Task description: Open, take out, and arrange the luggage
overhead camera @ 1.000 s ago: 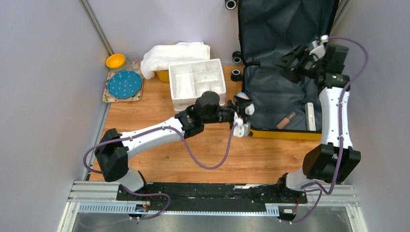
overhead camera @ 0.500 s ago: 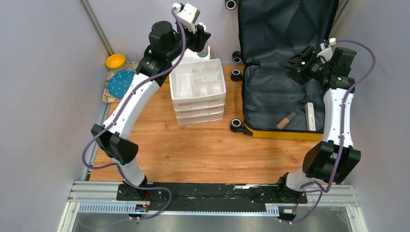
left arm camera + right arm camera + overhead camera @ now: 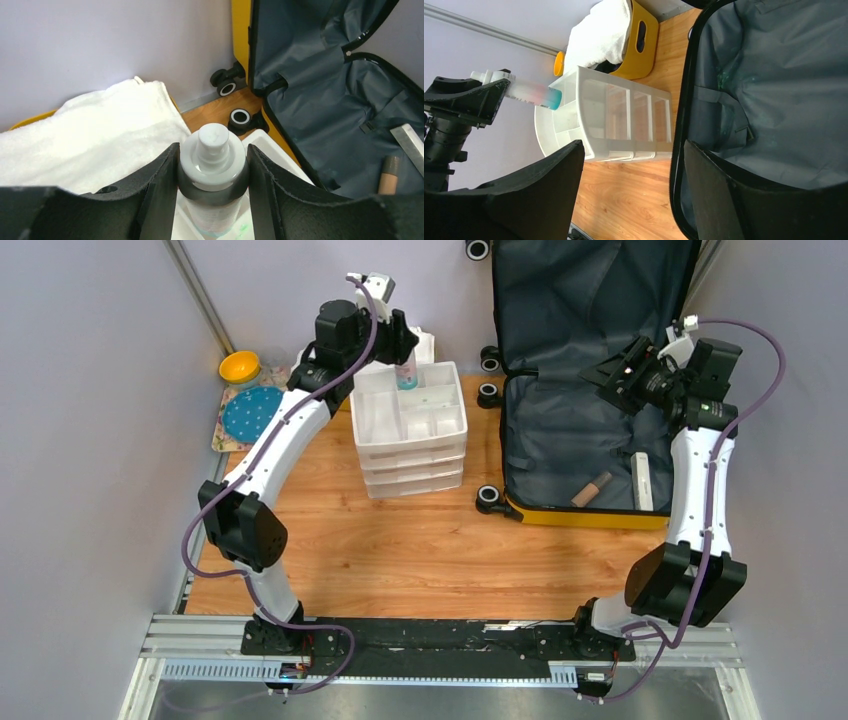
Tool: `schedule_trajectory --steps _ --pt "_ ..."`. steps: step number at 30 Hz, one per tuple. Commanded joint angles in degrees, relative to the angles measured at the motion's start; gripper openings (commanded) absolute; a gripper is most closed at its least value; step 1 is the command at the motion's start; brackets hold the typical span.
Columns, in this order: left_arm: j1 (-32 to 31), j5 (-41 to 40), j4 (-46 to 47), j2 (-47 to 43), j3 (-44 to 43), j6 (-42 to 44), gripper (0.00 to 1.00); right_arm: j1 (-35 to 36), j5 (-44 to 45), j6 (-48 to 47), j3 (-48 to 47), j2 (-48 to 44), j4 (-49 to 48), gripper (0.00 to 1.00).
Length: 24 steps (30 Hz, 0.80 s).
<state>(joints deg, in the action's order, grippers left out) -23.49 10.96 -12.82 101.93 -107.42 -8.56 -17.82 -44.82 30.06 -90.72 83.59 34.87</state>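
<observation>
Your left hand [image 3: 212, 172], half open, holds the bottle [image 3: 213, 150] above the white drawer organiser [image 3: 415, 465]; lower it in, then let go.

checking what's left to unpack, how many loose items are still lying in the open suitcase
2: a tan tube and a long pale box, side by side in the suitcase near its front right corner. Others may be hidden from view.
</observation>
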Motion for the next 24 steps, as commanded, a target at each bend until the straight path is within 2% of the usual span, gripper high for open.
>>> schedule_trajectory --steps 1,9,10,12,13,16,18,19,21,24 --pt "0.3 0.6 6.7 -1.7 1.8 0.1 0.0 0.0 1.4 -2.6 0.5 -2.3 0.7 0.77" --pt "0.8 1.3 9.1 -1.3 6.0 1.7 0.0 0.0 -1.1 -8.3 2.1 -2.2 2.2 0.79" --pt "0.8 1.7 9.0 -1.0 5.6 1.8 0.05 0.0 -1.6 -9.9 2.0 -2.1 2.9 0.79" --pt "0.8 2.2 9.0 -0.9 5.7 1.7 0.22 0.0 -1.8 -13.7 1.2 -1.7 7.0 0.79" --pt "0.9 3.0 8.9 -1.1 5.7 1.8 0.39 0.0 -1.2 -18.4 -0.2 -1.4 8.9 0.8" --pt "0.8 3.4 8.3 -1.8 5.6 2.0 0.64 0.0 3.1 -24.3 -2.9 -0.2 17.0 0.8" --pt "0.8 3.4 7.5 -2.8 5.6 2.4 0.67 0.0 6.4 -29.8 -5.5 0.8 22.9 0.8" --pt "0.9 3.2 7.2 -3.1 5.7 2.6 0.73 0.0 7.5 -32.5 -6.2 1.1 24.6 0.8" --pt "0.9 3.3 6.1 -4.4 5.8 3.3 0.77 -0.1 10.2 -37.3 -7.8 1.9 29.2 0.82" --pt "1.2 4.0 3.9 -6.0 5.9 3.7 0.79 -0.6 12.5 -42.5 -9.0 2.8 34.2 0.86"
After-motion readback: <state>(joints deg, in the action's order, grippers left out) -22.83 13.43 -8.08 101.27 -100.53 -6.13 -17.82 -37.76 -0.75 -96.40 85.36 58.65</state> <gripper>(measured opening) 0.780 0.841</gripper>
